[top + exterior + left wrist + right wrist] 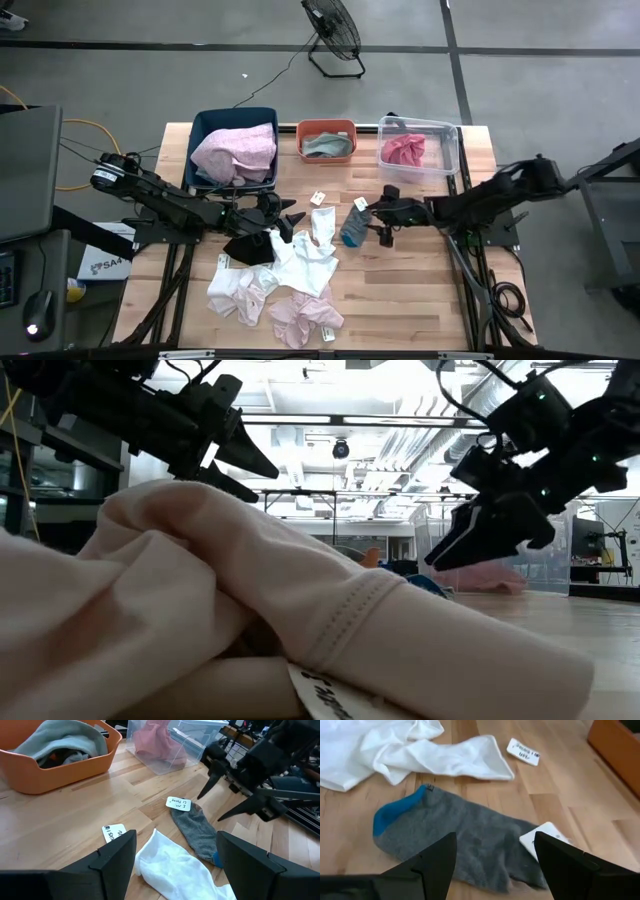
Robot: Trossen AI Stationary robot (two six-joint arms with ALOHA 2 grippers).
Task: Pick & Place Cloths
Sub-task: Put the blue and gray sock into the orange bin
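Right claw (pixel 374 226) fingers apart, hovering over grey sock (pixel 354 226) on tabletop (pixel 420 290); left claw (pixel 296 217) apart, empty, near white cloth (pixel 322 225)

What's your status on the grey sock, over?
Both grippers open and empty. Right gripper poised just above grey sock, which lies flat on the table. Left gripper over white cloth. Nothing blocking.

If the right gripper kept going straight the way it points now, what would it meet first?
Most likely the grey sock with the blue toe, lying flat on the wooden table directly ahead of the open right gripper; depth is uncertain.
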